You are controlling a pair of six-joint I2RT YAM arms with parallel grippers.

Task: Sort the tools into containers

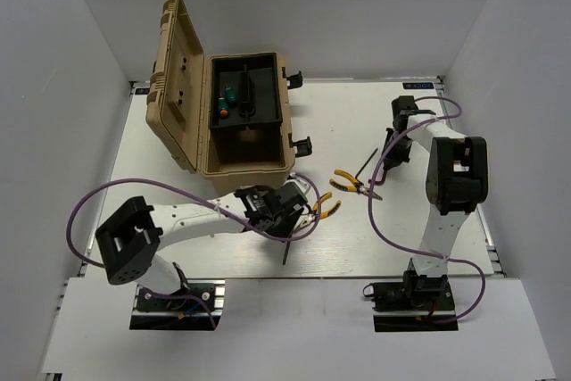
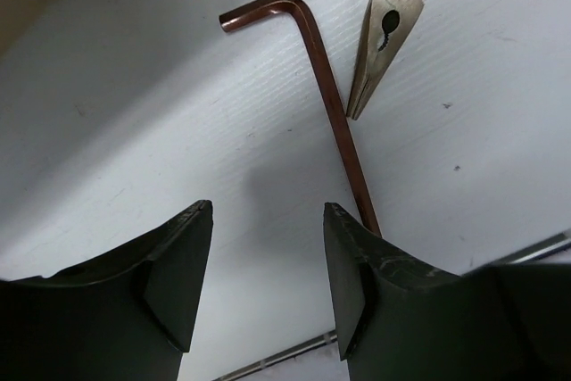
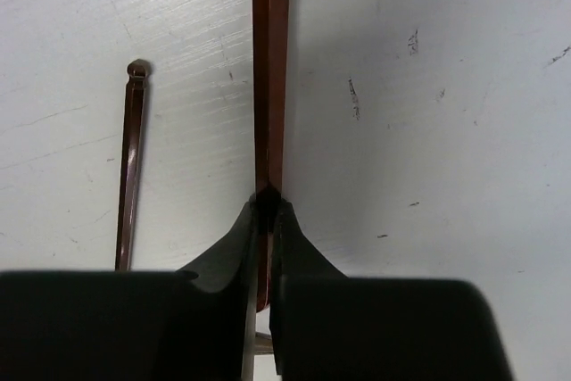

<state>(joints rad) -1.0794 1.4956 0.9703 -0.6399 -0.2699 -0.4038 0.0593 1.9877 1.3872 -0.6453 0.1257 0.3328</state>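
While the left gripper (image 2: 268, 216) is hovering low over the white table (image 1: 339, 247), I am logging its two fingers (image 2: 178, 265) as spread wide and gripping nothing.

Item one: first hex key (image 2: 335, 122), lying flat on the table below that gripper. In the wrist view its short leg is pointing left and its long shaft is running down beside the right-hand finger; I cannot tell whether the two are touching.

Item two: near pliers (image 2: 384, 33), bare metal nose lying just beside that key's shaft. The yellow-and-black handles are showing next to the gripper in the overhead view.

Item three: far pliers (image 1: 346, 182), lying on the table between the two arms.

Item four: second hex key (image 3: 270, 69), which I am seeing pinched in the right gripper (image 3: 268, 198). The fingers are pressing together on the shaft, and the free end is pointing up toward the wrist camera.

Item five: thinner rod (image 3: 132, 158) with a rounded tip, lying alongside; I cannot tell what it is.

Item six: tan toolbox (image 1: 245, 167), standing at the far left of the table with its lid (image 1: 178, 86) swung open. Green screwdriver handles (image 1: 230, 93) are sitting in its black inner tray (image 1: 268, 95).
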